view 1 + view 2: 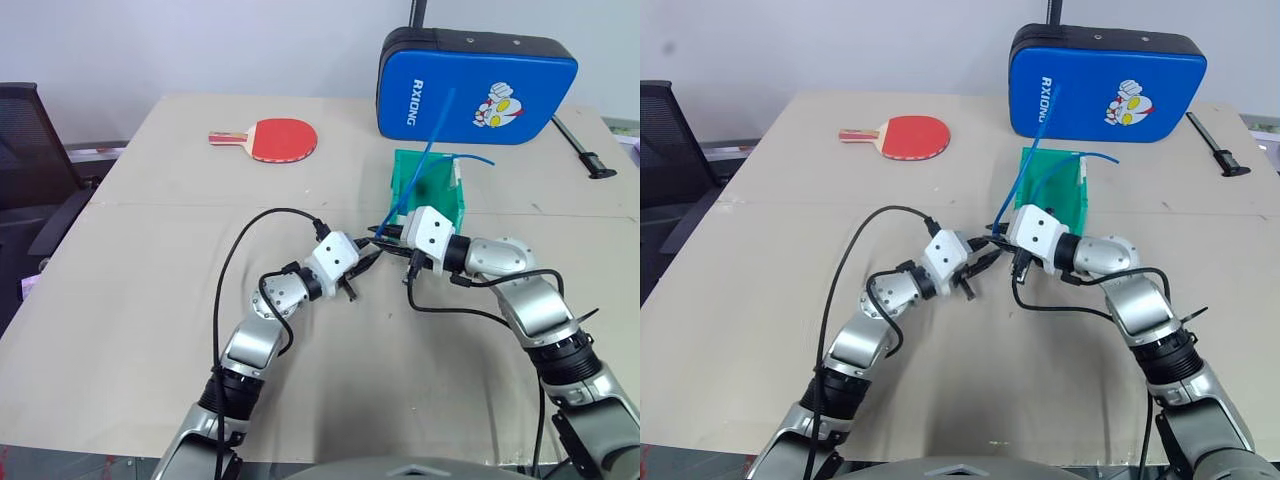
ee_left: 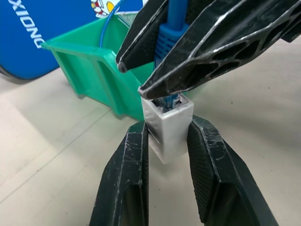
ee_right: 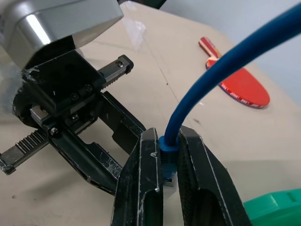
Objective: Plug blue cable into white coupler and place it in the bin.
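While both arms meet over the middle of the table (image 1: pixel 130 330), the left gripper (image 2: pixel 167 141) has its two black fingers clamped on the sides of the white coupler (image 2: pixel 168 123), socket facing the other arm. The right gripper (image 3: pixel 168 162) is pinched tight on the blue cable (image 3: pixel 221 70) right at the ribbed boot behind the plug, and the plug tip sits in the coupler's opening; can't tell if it's fully seated. From there the cable arcs up and away, over toward the bin (image 1: pixel 428 190), which sits just beyond the two grippers and in front of the big blue padded case (image 1: pixel 477 86). Off on the far left side of the table lies a red ping-pong paddle (image 1: pixel 272 139).
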Robot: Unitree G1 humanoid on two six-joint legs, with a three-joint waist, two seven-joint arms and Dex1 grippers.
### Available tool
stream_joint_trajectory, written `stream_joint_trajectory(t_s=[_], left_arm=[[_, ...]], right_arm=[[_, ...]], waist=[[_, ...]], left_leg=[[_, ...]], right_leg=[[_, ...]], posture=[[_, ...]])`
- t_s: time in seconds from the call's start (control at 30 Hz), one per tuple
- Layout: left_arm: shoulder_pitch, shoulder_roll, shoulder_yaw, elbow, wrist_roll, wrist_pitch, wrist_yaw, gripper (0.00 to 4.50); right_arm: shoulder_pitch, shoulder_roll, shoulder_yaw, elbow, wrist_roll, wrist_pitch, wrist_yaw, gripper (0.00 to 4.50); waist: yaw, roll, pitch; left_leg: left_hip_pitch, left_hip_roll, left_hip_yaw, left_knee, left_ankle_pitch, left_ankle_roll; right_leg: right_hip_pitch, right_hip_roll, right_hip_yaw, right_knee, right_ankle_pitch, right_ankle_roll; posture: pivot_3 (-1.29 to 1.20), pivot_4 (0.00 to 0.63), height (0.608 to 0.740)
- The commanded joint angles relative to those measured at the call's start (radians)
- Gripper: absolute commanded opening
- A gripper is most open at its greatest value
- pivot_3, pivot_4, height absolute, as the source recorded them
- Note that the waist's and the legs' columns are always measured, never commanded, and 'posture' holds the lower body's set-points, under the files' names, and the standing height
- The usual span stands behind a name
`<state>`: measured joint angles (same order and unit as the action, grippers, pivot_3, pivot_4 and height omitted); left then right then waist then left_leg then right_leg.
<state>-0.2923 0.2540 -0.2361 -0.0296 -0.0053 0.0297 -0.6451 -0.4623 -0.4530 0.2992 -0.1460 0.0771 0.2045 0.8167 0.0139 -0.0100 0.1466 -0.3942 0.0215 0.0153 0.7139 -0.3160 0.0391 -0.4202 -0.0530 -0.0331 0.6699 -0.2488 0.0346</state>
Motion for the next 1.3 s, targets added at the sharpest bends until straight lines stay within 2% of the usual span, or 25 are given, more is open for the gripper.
stream_joint_trajectory(t_s=[0.03, 0.17, 0.3, 0.4, 0.5, 0.6, 0.63, 0.7, 0.73, 0.77, 0.8, 1.03, 1.3], left_arm=[[-0.097, -0.057, 0.010, -0.219, -0.102, -0.074, -0.008, 0.62], [-0.096, -0.066, 0.013, -0.219, -0.105, -0.065, -0.013, 0.62], [-0.090, -0.080, 0.018, -0.218, -0.120, -0.045, -0.017, 0.62], [-0.079, -0.082, 0.020, -0.216, -0.120, -0.035, -0.018, 0.62], [-0.063, -0.069, 0.037, -0.189, -0.118, -0.010, -0.013, 0.62], [-0.066, -0.058, 0.053, -0.170, -0.126, 0.008, -0.018, 0.62], [-0.068, -0.052, 0.055, -0.165, -0.125, 0.008, -0.021, 1.42], [-0.071, -0.039, 0.056, -0.150, -0.121, 0.010, -0.023, 2.25], [-0.071, -0.034, 0.058, -0.144, -0.118, 0.009, -0.020, 2.41], [-0.069, -0.029, 0.061, -0.141, -0.121, 0.015, -0.020, 3.00], [-0.068, -0.022, 0.062, -0.136, -0.117, 0.019, -0.023, 3.36], [-0.058, 0.024, 0.068, -0.135, -0.139, 0.056, -0.054, 3.36], [-0.081, 0.109, 0.131, -0.291, -0.363, 0.397, -0.111, 3.36]], right_arm=[[0.059, -0.022, 0.069, 0.060, -0.034, 0.151, 0.026, 0.00], [0.088, -0.054, 0.123, 0.026, -0.030, 0.247, 0.075, 0.00], [0.105, 0.002, 0.106, 0.038, -0.007, 0.298, 0.023, 0.00], [0.096, 0.027, 0.083, 0.044, -0.004, 0.257, 0.007, 0.00], [0.080, 0.117, -0.052, 0.007, 0.109, 0.163, -0.026, 0.00], [0.068, 0.138, -0.109, 0.004, 0.135, 0.132, -0.034, 0.00], [0.064, 0.138, -0.120, 0.001, 0.145, 0.129, -0.032, 0.00], [0.056, 0.138, -0.145, -0.010, 0.174, 0.132, -0.030, 0.00], [0.051, 0.139, -0.156, -0.016, 0.186, 0.135, -0.032, 0.00], [0.044, 0.138, -0.169, -0.024, 0.200, 0.140, -0.034, 0.00], [0.037, 0.137, -0.177, -0.028, 0.209, 0.146, -0.037, 0.00], [-0.015, 0.144, -0.219, -0.012, 0.242, 0.153, -0.073, 0.00], [-0.100, 0.159, -0.315, 0.059, 0.301, 0.179, -0.136, 0.00]], waist=[[0.000, 0.000, 0.000], [0.000, 0.000, 0.000], [-0.001, 0.000, 0.000], [-0.001, 0.000, 0.000], [0.000, 0.000, 0.000], [0.000, 0.000, 0.000], [0.000, 0.000, 0.000], [0.000, 0.000, 0.000], [-0.001, 0.000, 0.000], [-0.001, 0.000, 0.000], [-0.001, 0.000, 0.000], [-0.001, 0.000, 0.000], [-0.001, 0.000, 0.000]], left_leg=[[0.000, 0.000, 0.000, 0.000, 0.000, 0.000], [0.000, 0.000, 0.000, 0.001, 0.000, 0.000], [0.000, 0.000, 0.000, 0.001, 0.000, 0.000], [0.000, 0.000, -0.001, 0.001, 0.000, 0.001], [0.000, 0.000, -0.001, 0.001, 0.000, 0.000], [-0.001, 0.000, -0.001, 0.001, 0.000, 0.000], [-0.001, 0.000, -0.001, 0.001, 0.000, 0.000], [-0.001, 0.000, -0.002, 0.003, 0.000, 0.000], [-0.001, 0.000, -0.001, 0.003, 0.000, 0.000], [-0.001, 0.000, -0.001, 0.003, 0.000, 0.000], [-0.001, 0.000, -0.001, 0.003, 0.000, 0.000], [-0.001, 0.000, -0.001, 0.003, 0.000, 0.000], [-0.001, 0.000, -0.001, 0.003, 0.001, -0.002]], right_leg=[[0.000, 0.000, 0.000, 0.000, 0.000, 0.000], [0.000, 0.000, 0.000, 0.000, 0.000, 0.000], [0.000, 0.000, 0.000, 0.000, 0.000, 0.000], [0.000, 0.000, 0.000, 0.001, 0.000, 0.000], [0.000, 0.000, -0.001, 0.001, 0.000, 0.000], [0.000, 0.000, 0.000, 0.001, 0.000, 0.000], [0.000, 0.000, 0.000, 0.001, 0.000, 0.000], [0.000, 0.000, -0.001, 0.001, 0.000, 0.000], [0.000, 0.000, 0.000, 0.001, 0.000, 0.000], [0.000, 0.000, 0.000, 0.002, 0.000, 0.000], [0.000, 0.000, 0.000, 0.002, 0.000, 0.000], [0.000, 0.000, 0.000, 0.002, 0.000, 0.000], [0.000, 0.000, 0.000, 0.003, 0.000, 0.000]], posture=[[0.00, 0.150, 0.681], [0.00, 0.150, 0.681], [0.00, 0.150, 0.681], [0.00, 0.150, 0.681], [0.00, 0.150, 0.681], [0.00, 0.150, 0.681], [0.00, 0.150, 0.681], [0.00, 0.150, 0.681], [0.00, 0.150, 0.681], [0.00, 0.150, 0.681], [0.00, 0.150, 0.681], [0.00, 0.150, 0.681], [0.00, 0.150, 0.681]])
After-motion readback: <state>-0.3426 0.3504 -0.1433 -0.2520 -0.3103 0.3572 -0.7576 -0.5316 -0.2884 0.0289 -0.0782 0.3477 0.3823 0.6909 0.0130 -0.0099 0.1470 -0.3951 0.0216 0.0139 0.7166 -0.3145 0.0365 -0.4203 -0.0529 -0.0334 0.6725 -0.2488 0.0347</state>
